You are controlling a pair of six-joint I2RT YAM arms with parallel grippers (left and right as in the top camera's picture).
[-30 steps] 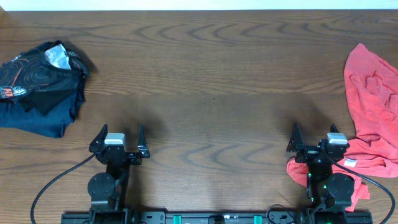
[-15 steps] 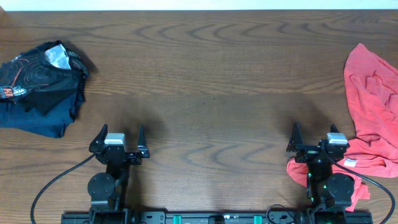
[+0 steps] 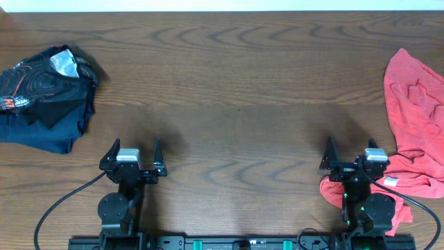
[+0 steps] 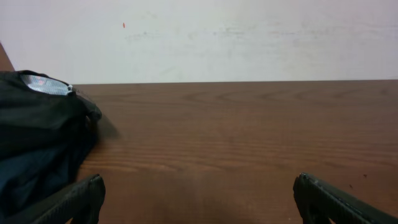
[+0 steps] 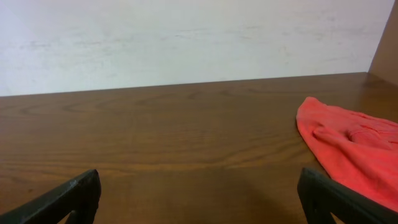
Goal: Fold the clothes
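Left gripper [image 3: 135,144] spread, right gripper [image 3: 351,142] spread beside red T-shirt [image 3: 416,111], both aimed forward

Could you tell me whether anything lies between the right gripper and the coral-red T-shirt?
Nothing visible does: only bare wooden table separates the open right gripper from the crumpled coral-red cotton T-shirt beside it; the dark garment lies far left.

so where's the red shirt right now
Overhead, the red shirt lies crumpled at the right edge of the table, just right of the open right tool.
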